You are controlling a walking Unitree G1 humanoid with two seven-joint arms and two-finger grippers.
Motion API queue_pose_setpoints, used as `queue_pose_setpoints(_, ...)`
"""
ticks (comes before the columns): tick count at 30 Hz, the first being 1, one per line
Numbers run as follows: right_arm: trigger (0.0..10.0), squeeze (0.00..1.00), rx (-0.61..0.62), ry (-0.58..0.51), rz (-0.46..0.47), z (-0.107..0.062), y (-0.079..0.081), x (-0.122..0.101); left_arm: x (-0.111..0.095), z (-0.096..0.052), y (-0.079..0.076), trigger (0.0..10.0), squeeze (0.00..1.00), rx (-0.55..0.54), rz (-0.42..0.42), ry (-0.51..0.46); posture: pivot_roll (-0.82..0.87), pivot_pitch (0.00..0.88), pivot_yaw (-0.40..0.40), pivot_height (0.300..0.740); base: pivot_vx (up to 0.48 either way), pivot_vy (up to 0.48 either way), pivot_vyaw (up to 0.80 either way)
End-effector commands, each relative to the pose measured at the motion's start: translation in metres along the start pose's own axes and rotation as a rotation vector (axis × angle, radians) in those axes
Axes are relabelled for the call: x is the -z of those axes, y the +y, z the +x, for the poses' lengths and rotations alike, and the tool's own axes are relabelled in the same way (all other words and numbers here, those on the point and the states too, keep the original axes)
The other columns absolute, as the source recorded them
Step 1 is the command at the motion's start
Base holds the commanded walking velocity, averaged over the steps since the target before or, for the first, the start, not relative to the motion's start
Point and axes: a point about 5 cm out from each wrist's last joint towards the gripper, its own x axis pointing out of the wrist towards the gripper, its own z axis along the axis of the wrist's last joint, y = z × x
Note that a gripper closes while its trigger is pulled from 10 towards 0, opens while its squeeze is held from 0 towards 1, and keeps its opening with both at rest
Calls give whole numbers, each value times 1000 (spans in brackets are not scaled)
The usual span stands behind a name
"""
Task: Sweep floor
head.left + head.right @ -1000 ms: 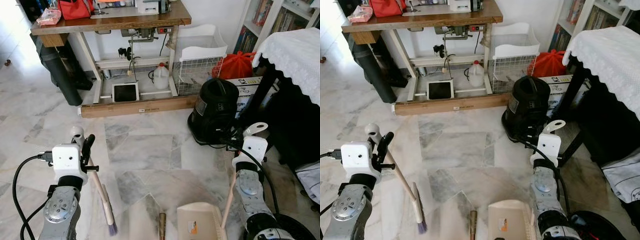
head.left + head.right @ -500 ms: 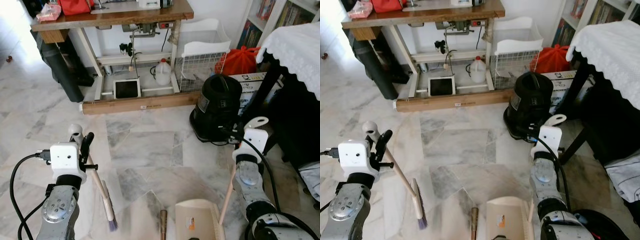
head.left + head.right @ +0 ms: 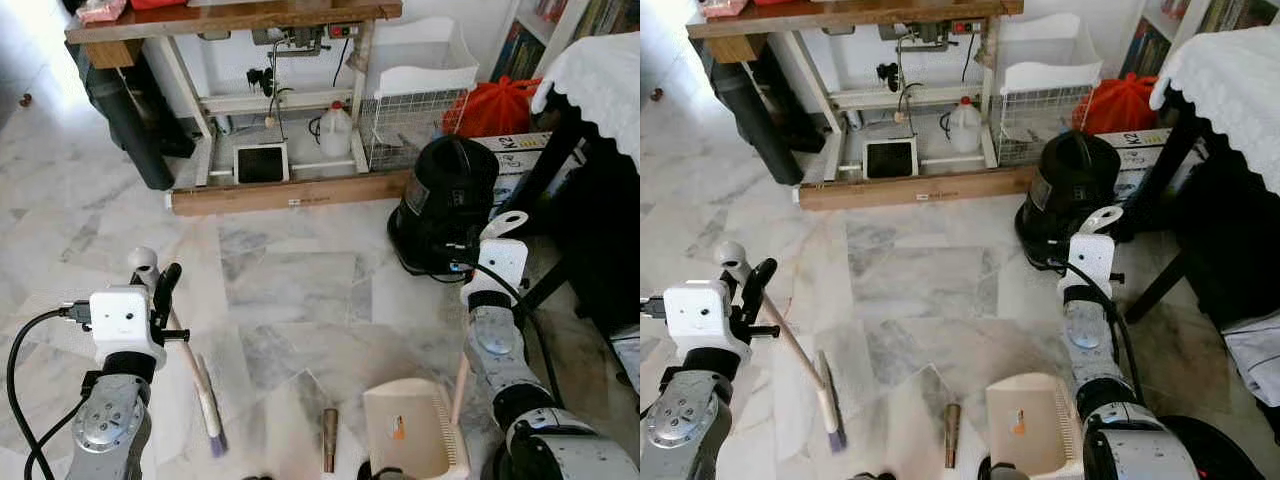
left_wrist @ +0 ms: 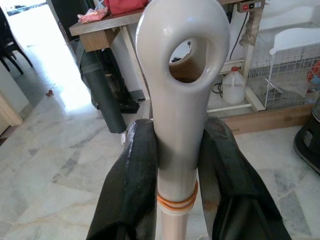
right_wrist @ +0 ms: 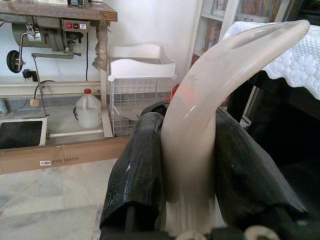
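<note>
My left gripper [image 4: 177, 165] clamps its jaws on the broom [image 3: 196, 372] handle, bristles on the marble floor [image 3: 290, 290]. My right gripper [image 5: 192, 165] grips the dustpan [image 3: 412, 428] handle; the pan rests beside a brown stick [image 3: 328, 453].

A grey-veined white marble floor [image 3: 300, 290] is seen underfoot, tiles laid in big squares. Near the bottom, a cream dustpan [image 3: 412, 432] is rested flat on it, with a small brown stick-like object [image 3: 328, 453] lying just beside, and the purple bristles of a broom head [image 3: 211, 420] are touched down on the tiles further to the left. A black round vacuum canister [image 3: 442, 205] is parked on the floor to the right. Along the far side, a long cardboard box [image 3: 290, 193] is laid against a sewing table, and a white jug [image 3: 336, 132] plus a wire basket [image 3: 408, 132] are set behind it.
</note>
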Motion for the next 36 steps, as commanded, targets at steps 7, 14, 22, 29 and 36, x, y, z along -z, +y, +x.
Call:
queue_pose_setpoints(7,10000,0,-8,-95,19,9,4,-19,-18,-2,2,10000,0,25,14,-53,92,263,53,740,0,0,0)
queue_pose_setpoints(14,10000,0,1,-123,30,14,2,-26,-22,-3,5,10000,0,24,21,-57,95,293,54,740,0,0,0)
queue_pose_setpoints(22,10000,0,-38,-60,48,-1,11,-8,-27,-4,4,10000,0,57,14,-49,107,333,56,740,0,0,0)
queue_pose_setpoints(29,10000,0,-75,32,59,-27,21,19,-29,-1,2,10000,0,87,-55,-27,115,343,63,740,0,0,0)
queue_pose_setpoints(36,10000,0,-107,82,117,-38,32,28,-28,1,-1,10000,0,110,-82,-8,101,335,58,740,0,0,0)
